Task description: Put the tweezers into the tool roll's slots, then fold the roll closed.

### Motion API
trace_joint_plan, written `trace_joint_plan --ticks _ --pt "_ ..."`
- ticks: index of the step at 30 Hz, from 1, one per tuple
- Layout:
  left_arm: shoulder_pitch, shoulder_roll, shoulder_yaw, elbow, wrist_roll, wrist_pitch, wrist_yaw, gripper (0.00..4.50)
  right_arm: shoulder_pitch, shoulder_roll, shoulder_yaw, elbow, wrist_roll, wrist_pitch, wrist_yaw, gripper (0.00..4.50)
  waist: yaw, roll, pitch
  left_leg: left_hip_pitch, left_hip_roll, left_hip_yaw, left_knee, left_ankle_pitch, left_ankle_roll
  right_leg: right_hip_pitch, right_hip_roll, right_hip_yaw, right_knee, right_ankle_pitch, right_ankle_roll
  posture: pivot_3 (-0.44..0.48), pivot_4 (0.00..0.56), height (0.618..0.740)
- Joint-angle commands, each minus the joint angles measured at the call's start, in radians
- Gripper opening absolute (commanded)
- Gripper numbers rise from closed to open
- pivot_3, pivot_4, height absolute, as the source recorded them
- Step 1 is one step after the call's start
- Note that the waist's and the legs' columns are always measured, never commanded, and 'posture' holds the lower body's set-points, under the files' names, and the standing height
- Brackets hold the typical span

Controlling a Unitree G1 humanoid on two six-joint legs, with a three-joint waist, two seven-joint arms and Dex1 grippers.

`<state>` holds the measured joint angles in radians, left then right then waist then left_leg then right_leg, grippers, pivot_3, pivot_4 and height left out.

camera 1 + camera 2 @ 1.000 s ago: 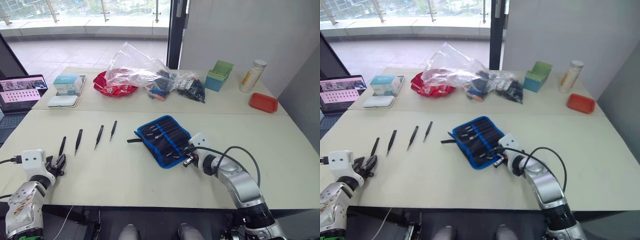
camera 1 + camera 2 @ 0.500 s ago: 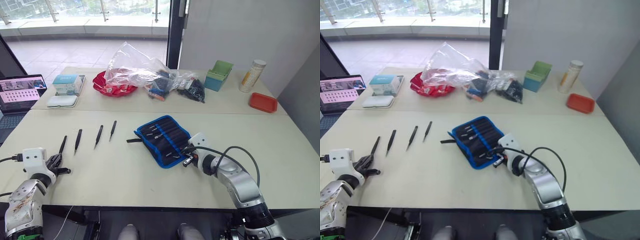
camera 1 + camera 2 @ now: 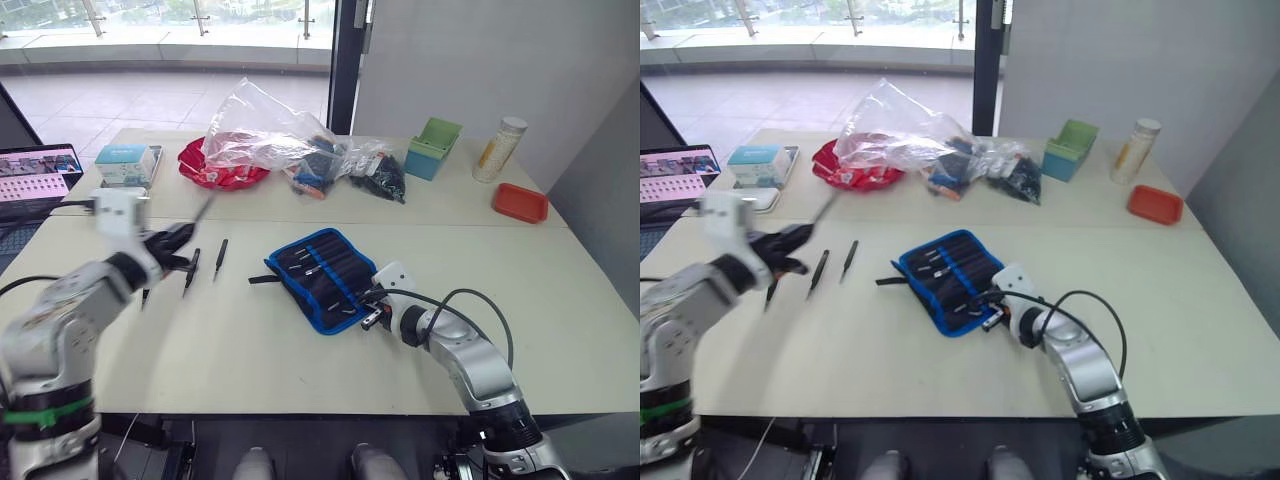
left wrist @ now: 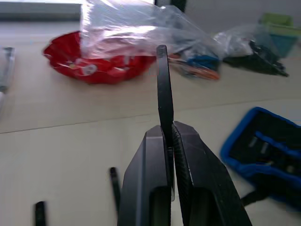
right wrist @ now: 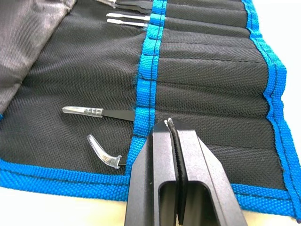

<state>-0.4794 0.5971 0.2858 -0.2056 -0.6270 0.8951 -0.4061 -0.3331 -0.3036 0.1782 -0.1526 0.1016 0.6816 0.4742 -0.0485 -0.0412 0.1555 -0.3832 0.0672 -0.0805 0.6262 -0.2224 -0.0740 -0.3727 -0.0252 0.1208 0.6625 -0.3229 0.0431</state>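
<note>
Left gripper [image 3: 178, 240] has come up off the near-left edge of the surface [image 3: 250, 350] since a second ago and now hangs above the loose tweezers, fingers [image 4: 188, 179] pinching one tweezer [image 4: 163, 89] that sticks out past their tips. Three tweezers [image 3: 191, 271] lie on the surface beside it, well left of the tool roll [image 3: 322, 273]. Tool roll lies open and flat mid-surface, slots [image 5: 207, 89] facing up, several with tools already in. Right gripper [image 3: 372, 306] sits at the roll's near-right blue edge, unmoved, fingers [image 5: 155, 188] pressed together, holding nothing.
</note>
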Motion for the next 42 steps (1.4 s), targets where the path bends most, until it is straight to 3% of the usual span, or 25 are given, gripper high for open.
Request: trace_joint_plan --ticks 1,5,10,18,26,42 --pt "-0.156 -0.068 -0.228 0.120 0.056 -0.006 -0.094 0.02 0.010 0.016 0.022 0.050 -0.017 0.023 -0.026 0.00 -0.003 0.000 0.000 0.000 0.000 0.000 0.000 0.000 0.000 0.000 0.000 0.000 0.000 0.000 0.000 0.000 0.150 0.740" --pt "-0.274 -0.144 -0.384 0.304 0.130 -0.067 -0.216 0.02 0.018 0.022 0.024 0.042 -0.021 0.019 -0.034 0.00 -0.020 0.002 0.000 0.000 0.000 0.000 -0.001 0.000 0.000 -0.001 0.000 0.001 0.000 0.000 0.000 0.000 0.150 0.740" --pt "-0.277 -0.131 -0.465 0.374 0.189 -0.076 -0.305 0.02 0.031 0.024 0.012 0.028 -0.023 0.018 -0.055 0.00 -0.026 0.006 0.000 -0.003 0.000 0.000 -0.002 0.000 0.000 -0.007 0.001 0.002 0.002 0.000 0.000 0.000 0.150 0.740" --pt "-0.244 -0.026 -0.433 0.293 0.198 -0.017 -0.365 0.02 0.051 0.027 0.005 0.000 -0.020 0.027 -0.077 0.00 -0.014 0.006 0.001 -0.011 -0.001 0.000 0.000 0.001 -0.001 -0.012 0.001 0.002 0.002 0.000 0.000 0.000 0.150 0.740" --pt "-0.179 0.058 -0.477 0.236 0.219 -0.011 -0.458 0.02 0.046 0.032 0.005 0.011 -0.017 0.023 -0.084 0.00 -0.012 0.007 0.001 -0.011 0.000 0.000 0.000 0.001 -0.001 -0.012 0.001 0.002 0.002 0.000 0.000 0.000 0.150 0.740" --pt "-0.222 0.025 -0.516 0.284 0.308 -0.017 -0.449 0.02 0.058 0.027 0.005 -0.006 -0.013 0.033 -0.084 0.00 -0.007 0.007 0.001 -0.011 0.000 0.000 0.000 0.001 -0.001 -0.012 0.001 0.002 0.002 0.000 0.000 0.000 0.150 0.740"
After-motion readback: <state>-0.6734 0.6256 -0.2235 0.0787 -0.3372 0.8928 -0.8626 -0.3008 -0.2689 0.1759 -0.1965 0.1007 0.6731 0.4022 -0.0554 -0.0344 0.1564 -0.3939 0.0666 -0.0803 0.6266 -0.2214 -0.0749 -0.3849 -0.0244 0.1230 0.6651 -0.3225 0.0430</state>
